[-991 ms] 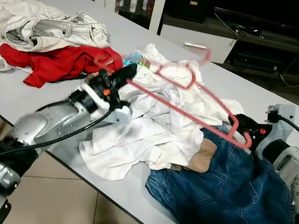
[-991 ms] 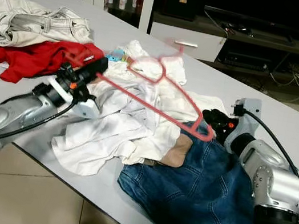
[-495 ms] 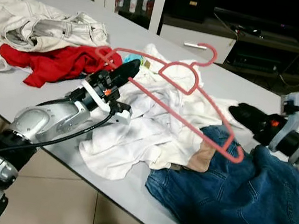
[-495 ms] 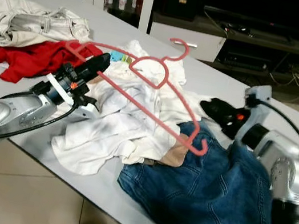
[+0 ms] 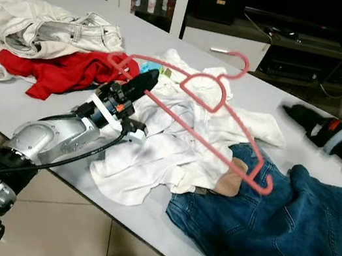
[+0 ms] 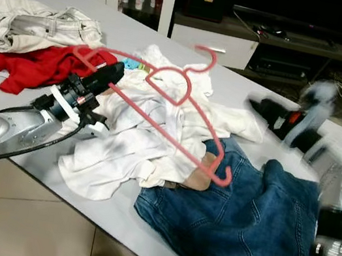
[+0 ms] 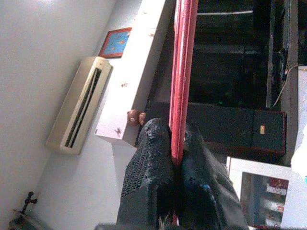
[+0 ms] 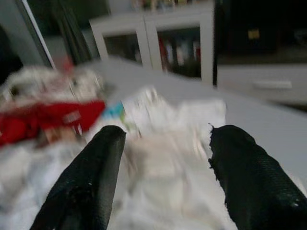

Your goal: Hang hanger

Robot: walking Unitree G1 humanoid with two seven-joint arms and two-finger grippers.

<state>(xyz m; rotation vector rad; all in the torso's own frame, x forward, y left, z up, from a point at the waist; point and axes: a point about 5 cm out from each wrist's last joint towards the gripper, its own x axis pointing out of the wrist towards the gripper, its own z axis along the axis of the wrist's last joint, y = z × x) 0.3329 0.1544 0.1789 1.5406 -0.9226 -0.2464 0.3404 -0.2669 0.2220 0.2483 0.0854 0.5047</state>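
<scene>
I see my left end effector (image 5: 140,83) clamped on the pink hanger (image 5: 207,116) above the bench's (image 5: 283,95) clothes; right end effector (image 8: 163,172) spread apart.

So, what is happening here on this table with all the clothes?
The robot's left pincer is shut on a pink plastic hanger and holds it raised over a crumpled white shirt on the grey table. The right pincer is open, off to the side above the table and away from the hanger. Blue denim jeans lie near the table's front edge; a red garment and pale trousers lie farther left.
</scene>
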